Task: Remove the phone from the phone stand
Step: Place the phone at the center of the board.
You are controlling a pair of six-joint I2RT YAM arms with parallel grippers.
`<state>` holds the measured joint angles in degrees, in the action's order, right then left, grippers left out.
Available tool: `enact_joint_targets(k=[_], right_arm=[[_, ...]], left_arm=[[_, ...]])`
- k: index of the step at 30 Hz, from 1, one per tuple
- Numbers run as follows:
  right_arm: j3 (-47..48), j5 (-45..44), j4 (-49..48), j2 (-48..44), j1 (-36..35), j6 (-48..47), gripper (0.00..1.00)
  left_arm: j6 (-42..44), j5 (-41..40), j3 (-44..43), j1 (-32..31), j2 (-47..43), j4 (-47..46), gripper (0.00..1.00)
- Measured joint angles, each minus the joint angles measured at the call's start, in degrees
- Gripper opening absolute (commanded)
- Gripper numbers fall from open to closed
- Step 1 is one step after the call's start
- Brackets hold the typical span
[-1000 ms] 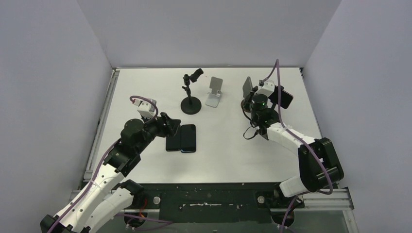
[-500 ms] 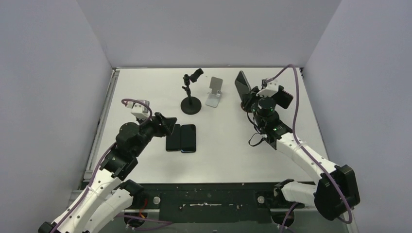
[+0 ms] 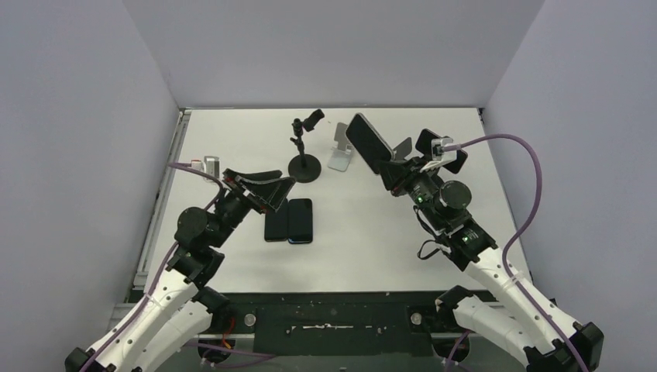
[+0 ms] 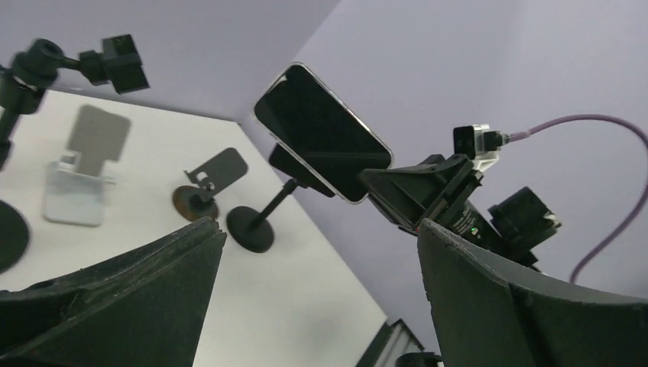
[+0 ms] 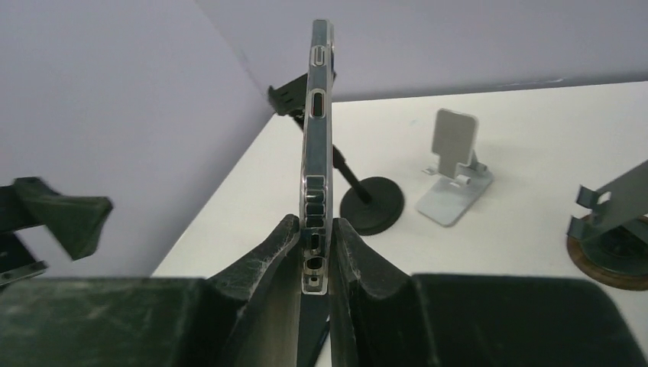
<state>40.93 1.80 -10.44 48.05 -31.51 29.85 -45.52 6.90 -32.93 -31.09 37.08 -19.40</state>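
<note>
Top external view: the phone [image 3: 370, 143] is off every stand and up in the air, tilted, above the far right part of the desk [image 3: 232, 132]. The right hand [image 3: 392, 170] has it by its lower end. The right wrist view shows this grip edge-on: both fingers are pressed flat against the two faces of the phone [image 5: 319, 115], with no gap on either side, so the hold looks firm.

The left hand [image 3: 267, 186] is spread as wide as it goes and holds nothing. It hovers high above two phones [image 3: 289, 220] that lie flat and side by side near the middle of the desk. In the left wrist view the lifted phone [image 4: 321, 131] shows its dark screen, well apart from the dark stands [image 4: 202, 187] on the desk beneath it.

The clamp stand [image 3: 304, 147] and the silver stand [image 3: 342, 146] both stand bare at the far side, and one of the dark stands on the right carries a dark phone. Which stand this phone belongs to cannot be told here.

So the main part of the task looks done: the phone is free of its stand. What probably comes next is to bring it to the open left hand and pass it over
</note>
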Motion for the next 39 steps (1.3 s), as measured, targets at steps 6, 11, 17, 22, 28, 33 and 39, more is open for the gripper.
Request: enact_joint_targets(k=[6, 11, 17, 22, 28, 33, 39], right_arm=[[-0.22, 10.25, -1.55, -2.29, -0.76, 3.93, 0.0], [-1.95, 16.39, -8.52, -2.99, -1.84, 10.25, 0.0], [-3.69, 18.43, -20.09, -0.11, -5.95, 17.79, 0.0], [-3.67, 18.05, -26.58, 4.96, -12.79, 19.02, 0.0], [-3.67, 16.37, -32.61, 9.33, -18.4, 18.97, 0.0], [-3.67, 14.51, -36.28, 10.84, -20.33, 18.93, 0.0], [-4.26, 9.92, -40.87, 10.8, -21.81, 18.86, 0.0]], left_arm=[[-11.34, 2.51, 9.09, -1.11, 4.22, -20.96, 0.97], [-15.41, 6.29, 9.49, -3.28, 9.35, -32.17, 0.97], [-15.19, 7.43, 5.9, -5.2, 11.1, -34.95, 0.97], [-14.03, 6.6, 3.69, -5.22, 11.1, -35.34, 0.96], [-13.42, 6.43, 1.42, -5.25, 11.67, -35.28, 0.93], [-13.2, 5.64, 1.25, -5.25, 10.62, -34.75, 0.87], [-13.77, 3.8, 1.33, -5.25, 8.26, -34.47, 0.76]])
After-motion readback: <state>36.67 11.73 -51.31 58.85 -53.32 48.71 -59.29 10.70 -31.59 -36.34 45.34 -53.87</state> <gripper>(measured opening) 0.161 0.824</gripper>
